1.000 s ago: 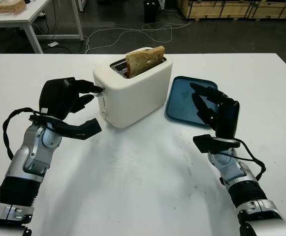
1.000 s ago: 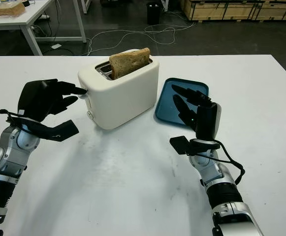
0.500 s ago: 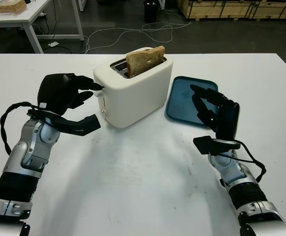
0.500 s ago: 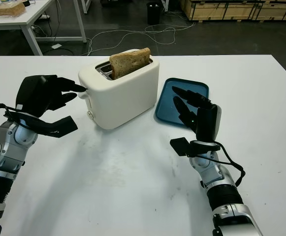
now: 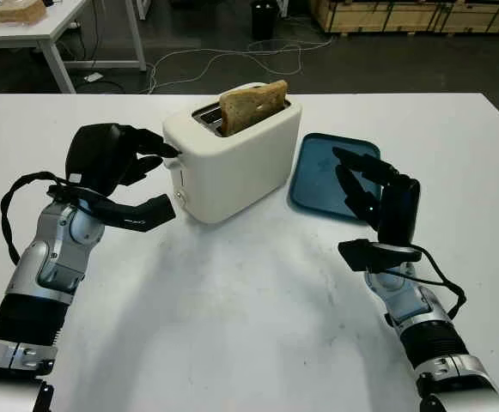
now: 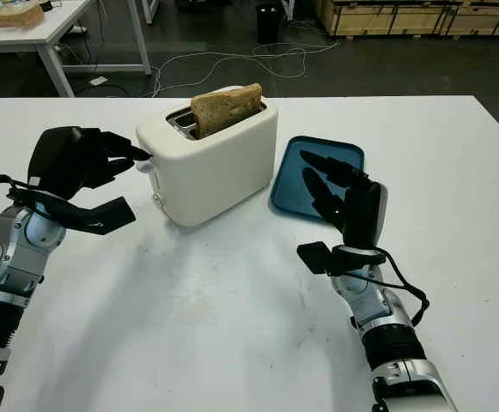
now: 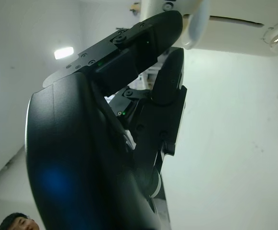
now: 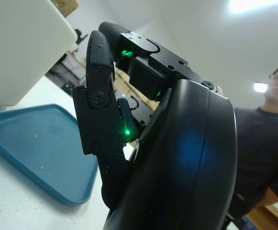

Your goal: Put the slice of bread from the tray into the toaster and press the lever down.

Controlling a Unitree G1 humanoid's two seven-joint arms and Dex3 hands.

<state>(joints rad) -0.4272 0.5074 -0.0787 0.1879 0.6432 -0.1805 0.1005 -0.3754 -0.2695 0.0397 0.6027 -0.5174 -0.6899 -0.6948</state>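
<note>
While coarse bread point(image 5: 253, 105) stands tall, smooth toaster point(image 5: 232, 159) gleams

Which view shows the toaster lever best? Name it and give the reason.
The left eye view: the lever shows at the toaster end with the left hand fingertip on it. The right eye view shows the same. The left wrist view shows it close up, beside the fingertip.
</note>
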